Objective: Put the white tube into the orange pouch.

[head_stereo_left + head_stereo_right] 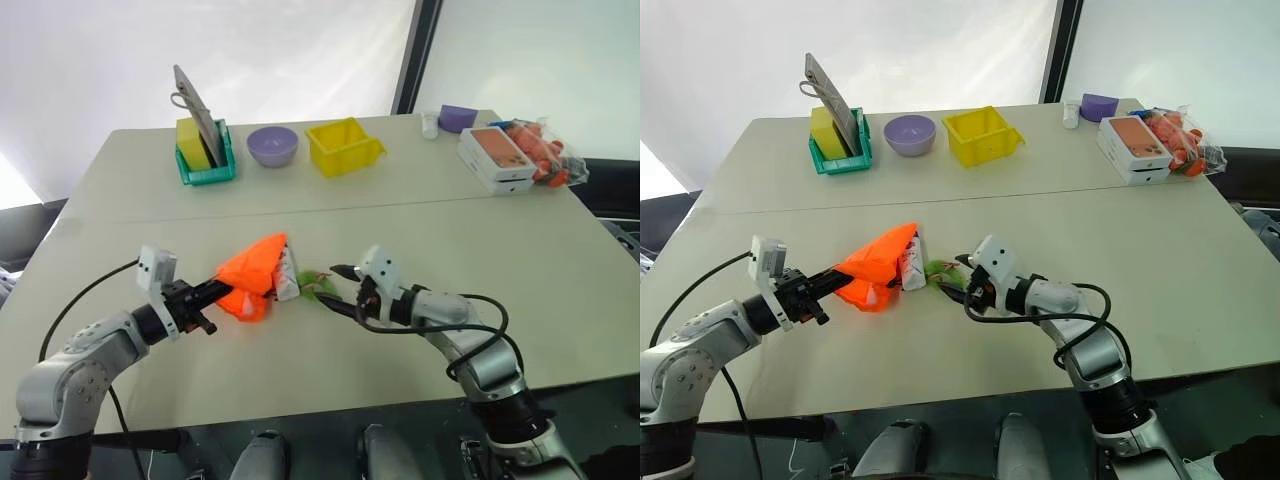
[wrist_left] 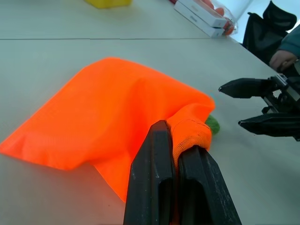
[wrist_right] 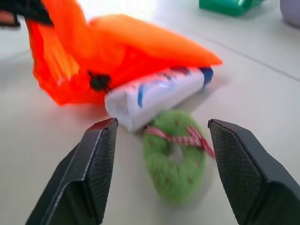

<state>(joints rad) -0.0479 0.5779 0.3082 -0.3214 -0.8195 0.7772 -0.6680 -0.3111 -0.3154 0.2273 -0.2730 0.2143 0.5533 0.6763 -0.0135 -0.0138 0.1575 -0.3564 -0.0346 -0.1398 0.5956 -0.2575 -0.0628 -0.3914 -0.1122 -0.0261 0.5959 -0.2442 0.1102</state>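
Desk contents, counted by kind

One orange pouch (image 1: 255, 272); one white tube (image 1: 287, 280); one green ring tag (image 3: 177, 162); one yellow bin (image 1: 343, 146); one purple bowl (image 1: 272, 146); one green tray (image 1: 206, 160) with one yellow block (image 1: 192, 143) and one flat upright slab (image 1: 196, 108); two stacked boxes (image 1: 496, 158); one bag of orange items (image 1: 543, 150); one small white bottle (image 1: 430, 124); one purple lidded dish (image 1: 457, 117); two pincers.

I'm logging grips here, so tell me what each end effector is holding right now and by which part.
The left end effector pinches a bunched fold of the orange pouch fabric. The right end effector is open and holds nothing, facing the green ring tag.
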